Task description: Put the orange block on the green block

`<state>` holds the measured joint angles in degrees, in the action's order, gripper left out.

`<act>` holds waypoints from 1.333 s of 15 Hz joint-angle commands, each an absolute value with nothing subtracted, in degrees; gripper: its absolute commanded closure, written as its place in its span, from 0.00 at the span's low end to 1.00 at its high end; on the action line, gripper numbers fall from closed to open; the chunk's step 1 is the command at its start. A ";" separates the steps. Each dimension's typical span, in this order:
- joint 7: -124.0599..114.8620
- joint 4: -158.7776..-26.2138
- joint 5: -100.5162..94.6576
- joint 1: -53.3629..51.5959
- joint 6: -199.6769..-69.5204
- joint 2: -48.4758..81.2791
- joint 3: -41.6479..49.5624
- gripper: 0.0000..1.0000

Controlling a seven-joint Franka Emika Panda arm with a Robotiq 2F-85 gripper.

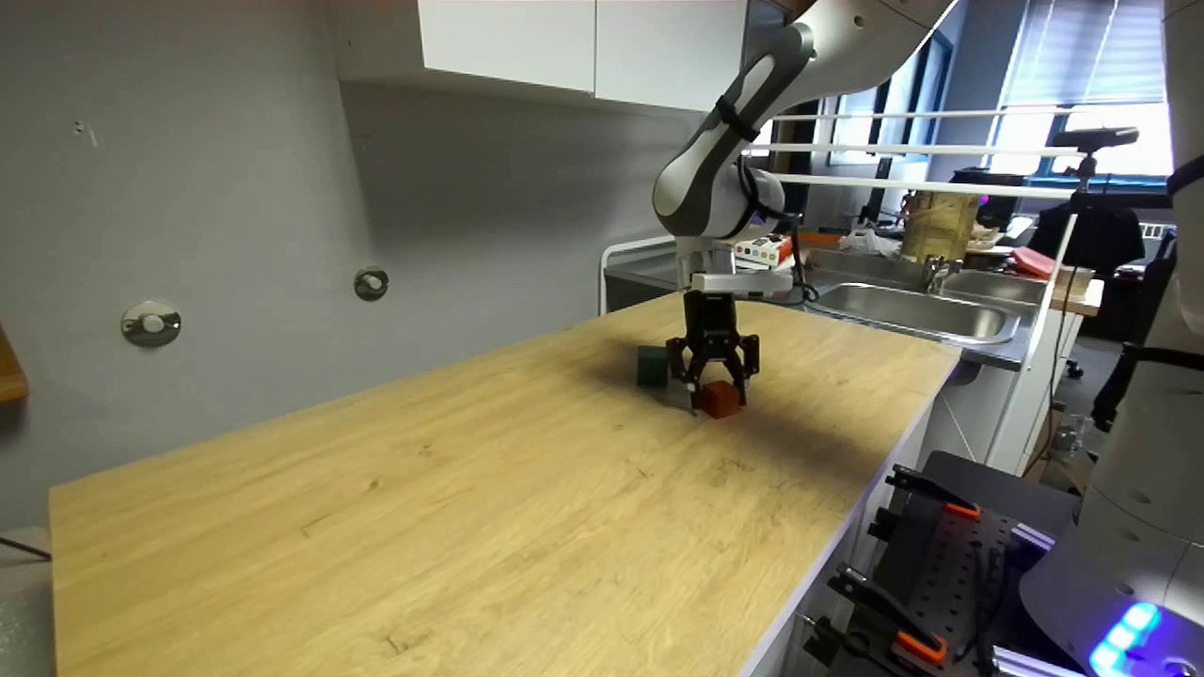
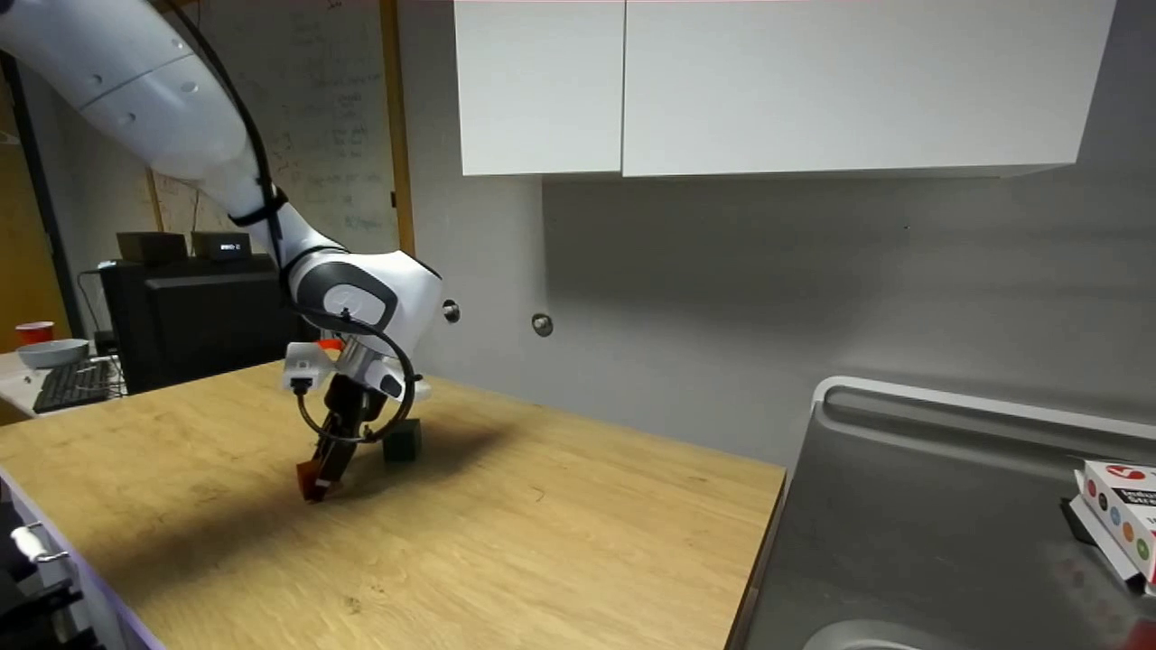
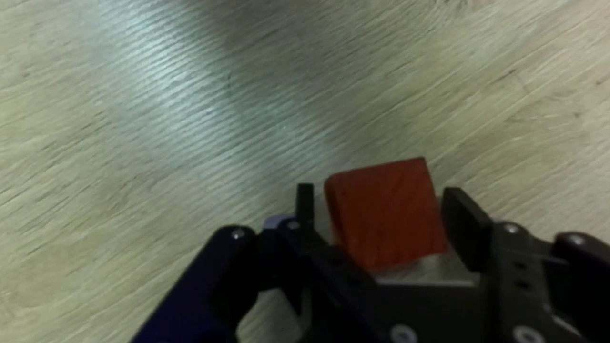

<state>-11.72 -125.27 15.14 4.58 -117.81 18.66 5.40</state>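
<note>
The orange block (image 1: 720, 400) rests on the wooden table; it also shows in an exterior view (image 2: 308, 478) and in the wrist view (image 3: 387, 216). My gripper (image 1: 720, 393) points down with its fingers on either side of it. In the wrist view the gripper (image 3: 379, 200) is open: a gap shows between the left finger and the block, while the right finger is very close to or touching it. The green block (image 1: 652, 366) sits on the table just beside the gripper, toward the wall; it also shows in an exterior view (image 2: 403, 441). It is out of the wrist view.
The wooden table (image 1: 404, 508) runs along a grey wall under white cabinets (image 1: 508, 42). A metal sink (image 1: 912, 310) lies beyond the table's end. A white box (image 2: 1124, 506) stands on the dark counter there. A cable loops round the wrist.
</note>
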 commanded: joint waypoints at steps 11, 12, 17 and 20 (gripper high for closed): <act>-17.32 -119.13 9.70 3.77 -110.03 13.89 6.26 0.81; -18.03 -117.64 8.71 3.69 -108.71 13.74 6.21 0.81; -20.79 -106.49 4.59 2.83 -100.88 16.08 5.63 0.81; -21.28 -99.54 2.87 2.03 -96.64 18.85 5.34 0.81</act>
<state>-19.12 -107.54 5.16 2.95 -101.66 15.04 5.61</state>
